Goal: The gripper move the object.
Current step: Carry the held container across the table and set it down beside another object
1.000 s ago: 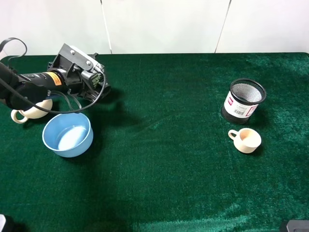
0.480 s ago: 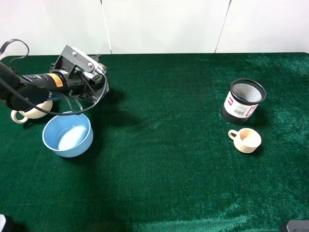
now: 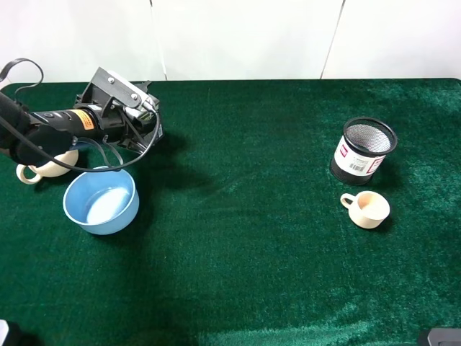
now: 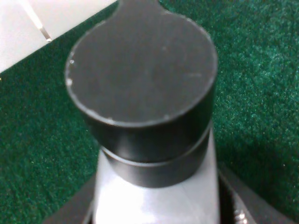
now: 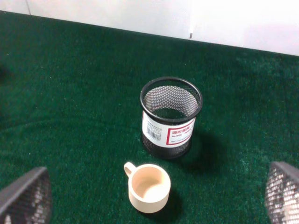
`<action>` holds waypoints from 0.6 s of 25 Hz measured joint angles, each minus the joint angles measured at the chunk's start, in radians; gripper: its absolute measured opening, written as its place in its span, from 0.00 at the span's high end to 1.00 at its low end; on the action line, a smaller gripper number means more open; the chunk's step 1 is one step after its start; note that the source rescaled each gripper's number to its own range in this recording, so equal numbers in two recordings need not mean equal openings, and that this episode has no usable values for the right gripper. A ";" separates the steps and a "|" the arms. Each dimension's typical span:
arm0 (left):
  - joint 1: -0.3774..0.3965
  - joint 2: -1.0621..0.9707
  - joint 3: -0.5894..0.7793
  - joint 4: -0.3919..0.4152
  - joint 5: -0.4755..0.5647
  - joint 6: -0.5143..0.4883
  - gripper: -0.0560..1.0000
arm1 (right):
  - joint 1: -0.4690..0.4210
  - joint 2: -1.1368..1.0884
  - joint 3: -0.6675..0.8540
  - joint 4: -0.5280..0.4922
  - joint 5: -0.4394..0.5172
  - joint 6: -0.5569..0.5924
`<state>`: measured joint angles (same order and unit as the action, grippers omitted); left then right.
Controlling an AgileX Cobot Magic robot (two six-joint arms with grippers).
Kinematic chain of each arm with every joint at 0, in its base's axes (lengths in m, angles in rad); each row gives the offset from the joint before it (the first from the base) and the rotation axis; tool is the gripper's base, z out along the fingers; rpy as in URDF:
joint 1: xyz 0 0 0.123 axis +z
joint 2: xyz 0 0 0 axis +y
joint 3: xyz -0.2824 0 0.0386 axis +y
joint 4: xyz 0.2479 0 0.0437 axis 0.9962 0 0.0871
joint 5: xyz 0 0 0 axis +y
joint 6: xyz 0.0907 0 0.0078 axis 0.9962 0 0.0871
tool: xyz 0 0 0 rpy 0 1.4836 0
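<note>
Left arm, far left of the green velvety tabletop (image 3: pixel 245 238): the left gripper (image 3: pixel 142 124), dark jaws on a bulky black arm with an orange band and grey metal plates, is hovering beside the back edge of the cloth. In the left wrist view its jaws are lying along both sides of the small light-grey rectangular pump bottle (image 4: pixel 154 198) and gripping it. The bottle's round black pump cap (image 4: pixel 140 79) is filling most of that view, with green cloth showing behind it. In the high view the bottle is hiding behind the gripper head.

The round light-blue plastic bowl (image 3: pixel 101 200) is sitting just in front of the left arm. The small cream handled cup (image 3: pixel 43 164) is partly showing under the arm.

Right side of the cloth: the black wire-mesh cup with a white barcode label (image 5: pixel 171 116) is standing upright. A second cream handled cup (image 5: pixel 148 187) is standing just in front of it, not touching it. The right gripper (image 5: pixel 155 189) is hanging above them, with its mesh-textured fingers (image 5: pixel 28 193) spread wide apart and holding nothing.
</note>
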<state>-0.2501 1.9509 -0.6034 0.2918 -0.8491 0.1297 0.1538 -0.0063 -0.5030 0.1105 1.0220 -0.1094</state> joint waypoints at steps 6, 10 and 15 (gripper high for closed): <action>0.000 0.000 0.000 0.000 -0.002 0.017 0.92 | 0.000 0.000 0.000 0.000 0.000 0.000; -0.012 0.000 0.000 -0.005 -0.002 0.027 0.92 | 0.000 0.000 0.000 0.000 0.000 0.000; -0.032 -0.024 0.000 -0.011 0.021 0.028 0.94 | 0.000 0.000 0.000 0.000 0.000 0.000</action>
<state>-0.2819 1.9268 -0.6034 0.2804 -0.8282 0.1578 0.1538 -0.0063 -0.5030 0.1105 1.0220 -0.1094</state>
